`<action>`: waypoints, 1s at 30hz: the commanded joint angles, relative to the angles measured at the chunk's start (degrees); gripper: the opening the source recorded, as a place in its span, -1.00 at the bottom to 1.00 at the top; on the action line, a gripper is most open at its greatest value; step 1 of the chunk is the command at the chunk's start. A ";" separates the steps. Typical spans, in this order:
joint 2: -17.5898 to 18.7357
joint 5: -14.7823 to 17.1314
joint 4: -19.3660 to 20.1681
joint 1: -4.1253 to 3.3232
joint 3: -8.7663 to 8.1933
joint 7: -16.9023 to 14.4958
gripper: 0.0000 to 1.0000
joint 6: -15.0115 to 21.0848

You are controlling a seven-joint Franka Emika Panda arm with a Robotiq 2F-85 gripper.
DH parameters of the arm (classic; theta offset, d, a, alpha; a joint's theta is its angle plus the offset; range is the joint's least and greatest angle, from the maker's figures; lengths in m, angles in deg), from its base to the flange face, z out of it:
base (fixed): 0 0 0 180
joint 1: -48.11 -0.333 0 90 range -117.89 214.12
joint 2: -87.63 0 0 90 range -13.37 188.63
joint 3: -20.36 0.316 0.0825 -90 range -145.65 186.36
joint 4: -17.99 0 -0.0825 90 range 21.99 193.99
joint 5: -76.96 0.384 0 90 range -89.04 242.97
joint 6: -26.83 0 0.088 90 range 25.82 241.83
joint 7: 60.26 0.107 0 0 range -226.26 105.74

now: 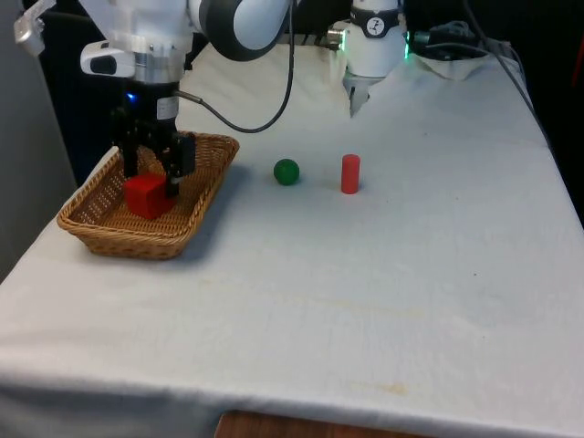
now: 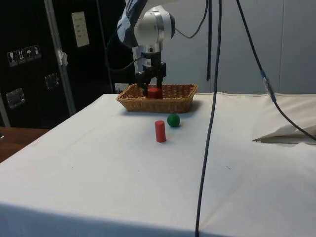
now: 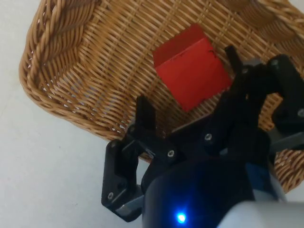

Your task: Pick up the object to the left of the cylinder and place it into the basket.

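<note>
Hovering spread-fingered, empty gripper (image 3: 187,90) above red cube (image 3: 192,66) in basket (image 3: 71,71), cube half-hidden by the rim side-on

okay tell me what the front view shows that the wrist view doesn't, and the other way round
Front view alone: the green ball and the red cylinder standing apart on the white cloth, the ball between the cylinder and the basket, plus the white arm above.

Wrist view alone: a close look down into the basket's weave, where the tool's fingers stand spread on either side of the red cube without touching it.

Both: the wicker basket, the red cube lying inside it, and the open tool over it.
</note>
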 commanded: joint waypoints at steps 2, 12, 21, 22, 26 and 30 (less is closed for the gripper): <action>0.00 0.00 0.00 0.00 0.00 0.00 0.77 0.00; -0.17 -0.11 -0.17 -0.06 -0.29 0.17 1.00 -0.29; -1.03 -0.57 -1.38 -1.78 -3.72 0.97 1.00 -3.32; -0.97 -0.52 -1.55 -1.95 -4.07 1.03 1.00 -3.61; -1.20 -0.63 -2.52 -2.86 -6.02 1.66 1.00 -5.39; -1.20 -0.63 -3.21 -3.44 -7.22 1.95 1.00 -6.53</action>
